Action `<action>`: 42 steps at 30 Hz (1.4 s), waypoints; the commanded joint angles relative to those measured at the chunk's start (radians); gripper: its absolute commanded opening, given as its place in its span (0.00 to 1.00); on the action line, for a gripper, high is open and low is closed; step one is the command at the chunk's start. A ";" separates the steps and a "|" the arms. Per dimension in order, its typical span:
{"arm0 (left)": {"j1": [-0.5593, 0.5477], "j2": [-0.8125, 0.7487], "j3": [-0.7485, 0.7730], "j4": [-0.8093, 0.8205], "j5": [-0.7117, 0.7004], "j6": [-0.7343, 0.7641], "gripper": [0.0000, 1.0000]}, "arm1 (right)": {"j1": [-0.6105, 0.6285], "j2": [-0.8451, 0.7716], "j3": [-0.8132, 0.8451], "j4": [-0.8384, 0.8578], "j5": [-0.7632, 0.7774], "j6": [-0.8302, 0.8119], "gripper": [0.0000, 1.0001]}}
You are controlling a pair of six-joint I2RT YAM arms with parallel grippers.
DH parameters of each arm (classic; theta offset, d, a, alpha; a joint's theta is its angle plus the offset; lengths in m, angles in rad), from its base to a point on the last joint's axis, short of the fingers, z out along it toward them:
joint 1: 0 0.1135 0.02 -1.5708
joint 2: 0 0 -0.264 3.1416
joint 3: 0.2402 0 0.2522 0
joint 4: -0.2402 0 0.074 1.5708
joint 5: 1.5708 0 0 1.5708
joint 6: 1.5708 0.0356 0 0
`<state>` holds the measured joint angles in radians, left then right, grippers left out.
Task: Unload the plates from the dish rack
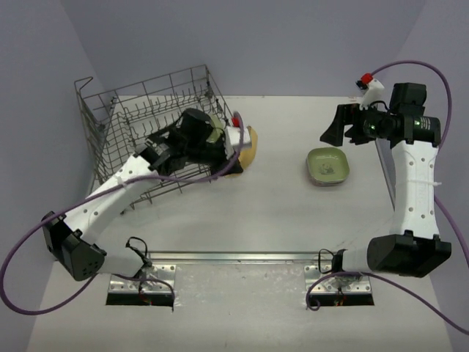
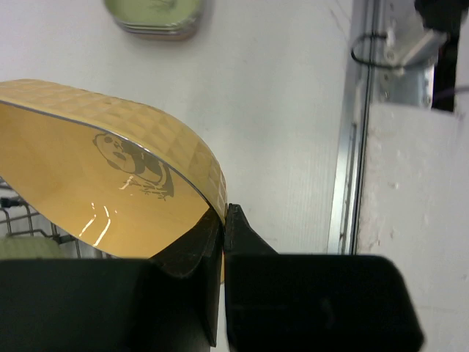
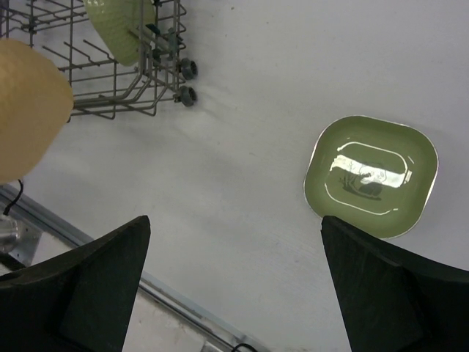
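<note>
Left gripper (image 2: pixel 223 213) clamped on tan plate (image 2: pixel 95 169) rim, 3 o'clock of dish rack (image 1: pixel 110 110). Right gripper (image 3: pixel 233 224) spread wide, empty, above bench (image 1: pixel 278 213); olive plate (image 3: pixel 371 176) at 6 o'clock.

Tan plate (image 2: pixel 88 183) was glossy plastic, its outer rim embossed in a fine check, green plate (image 3: pixel 372 176) was smooth and shiny, dish rack (image 1: pixel 89 114) was grey metal wire, table (image 1: pixel 278 213) was matt white, right claw (image 3: pixel 233 227) was matt black.

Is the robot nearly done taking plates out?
Done: an olive plate lies on the table. In hand: the left gripper pinches a tan plate beside the dish rack. Left: at least one green plate sits in the rack. The right gripper hangs open.
</note>
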<state>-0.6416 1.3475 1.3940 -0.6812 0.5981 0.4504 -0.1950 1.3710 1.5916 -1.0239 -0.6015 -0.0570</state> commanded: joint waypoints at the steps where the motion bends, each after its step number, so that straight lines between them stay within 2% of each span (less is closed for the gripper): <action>1: -0.301 -0.106 -0.108 -0.043 -0.407 0.313 0.00 | 0.089 0.005 0.025 -0.101 0.011 -0.072 0.99; 2: -0.392 -0.115 -0.157 -0.047 -0.495 0.334 0.00 | 0.117 0.001 0.014 -0.105 0.037 -0.082 0.99; 3: -0.401 -0.116 -0.162 -0.047 -0.504 0.356 0.00 | 0.120 0.000 -0.001 -0.105 0.040 -0.083 0.99; 5: -0.480 -0.104 -0.233 -0.054 -0.600 0.411 0.00 | 0.207 -0.019 -0.053 -0.102 0.085 -0.079 0.99; 8: -0.585 -0.107 -0.327 -0.032 -0.738 0.497 0.00 | 0.276 -0.043 -0.128 -0.087 0.094 -0.053 0.99; 12: -0.669 -0.103 -0.407 0.004 -0.844 0.566 0.00 | 0.370 -0.085 -0.250 -0.029 0.115 -0.016 0.99; 15: -0.696 -0.102 -0.434 0.031 -0.879 0.616 0.00 | 0.471 -0.116 -0.381 0.031 0.167 0.008 0.99; 18: -0.713 -0.093 -0.443 0.040 -0.891 0.633 0.00 | 0.546 -0.127 -0.418 0.083 0.193 0.017 0.99; 33: -0.787 -0.036 -0.444 0.060 -0.929 0.682 0.00 | 0.686 0.056 -0.259 0.090 0.224 0.051 0.81; 42: -0.784 -0.024 -0.453 0.076 -0.955 0.671 0.00 | 0.757 0.113 -0.339 0.119 0.264 0.090 0.63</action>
<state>-1.4200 1.3270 0.9441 -0.6552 -0.3199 1.1176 0.5520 1.4693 1.2822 -0.9349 -0.3644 0.0006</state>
